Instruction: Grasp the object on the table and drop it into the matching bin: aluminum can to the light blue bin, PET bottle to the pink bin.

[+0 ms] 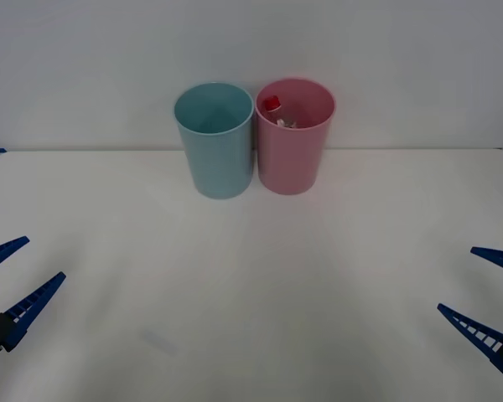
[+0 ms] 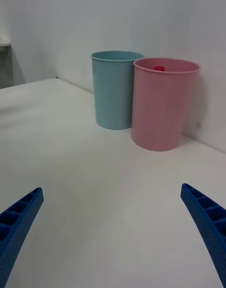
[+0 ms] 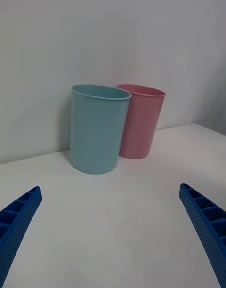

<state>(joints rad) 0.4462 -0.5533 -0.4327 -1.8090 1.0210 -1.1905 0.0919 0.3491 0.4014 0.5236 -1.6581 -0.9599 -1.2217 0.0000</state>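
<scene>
PET bottle (image 1: 276,108) is seen lying inside the pink bin (image 1: 294,159), far centre beside the light blue bin (image 1: 218,155); left gripper (image 1: 8,280) and right gripper (image 1: 490,293) are held wide open and empty near the table (image 1: 251,293) edges, so the drop is judged complete and nothing further is called for.

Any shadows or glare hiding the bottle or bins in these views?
Front view: soft even light, faint shadows under the light blue bin and pink bin; the bottle's red cap reads clearly inside pink. Right wrist view: the cap barely shows above the rim. Left wrist view: no glare.
</scene>
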